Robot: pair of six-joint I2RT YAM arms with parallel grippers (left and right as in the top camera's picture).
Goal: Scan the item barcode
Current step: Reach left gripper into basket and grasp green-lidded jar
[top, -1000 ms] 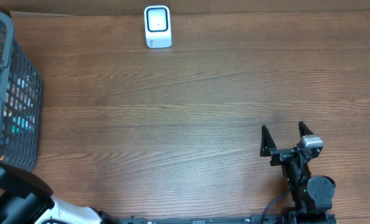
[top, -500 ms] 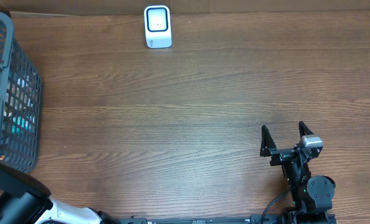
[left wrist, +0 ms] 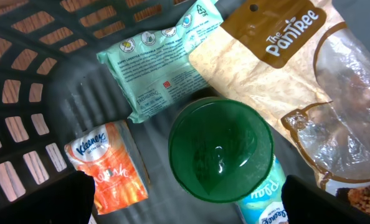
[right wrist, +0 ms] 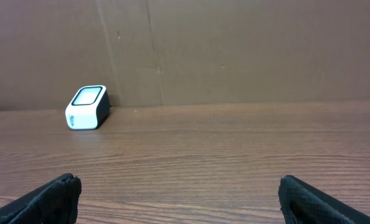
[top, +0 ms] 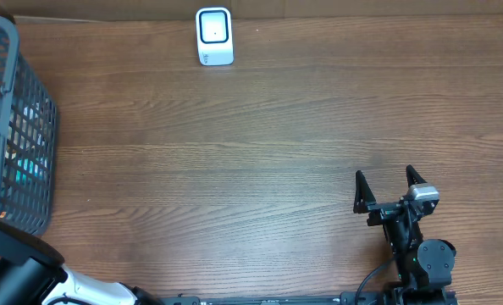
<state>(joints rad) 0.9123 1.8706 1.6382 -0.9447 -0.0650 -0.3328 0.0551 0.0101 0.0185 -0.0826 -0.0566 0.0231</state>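
Observation:
The left wrist view looks down into a dark grey basket (left wrist: 23,74) holding several items: a round green-topped container, a blue Kleenex pack, an orange Kleenex pack (left wrist: 107,165), a mint-green wipes pack (left wrist: 160,62) and a tan Pantree bag (left wrist: 278,74). My left gripper (left wrist: 188,202) is open above them, its fingertips (left wrist: 66,199) either side of the container and touching nothing. The white scanner (top: 214,36) stands at the table's far edge. My right gripper (top: 384,182) is open and empty low over the table, facing the scanner (right wrist: 85,107).
The basket (top: 23,127) stands at the table's left edge, and my left arm (top: 23,267) reaches toward it from the lower left corner. A brown cardboard wall (right wrist: 235,50) rises behind the scanner. Wooden tabletop (top: 251,169) stretches between basket, scanner and right arm.
The left arm's visible part at the lower left has shifted slightly up and left in the overhead view. The right arm has stayed still.

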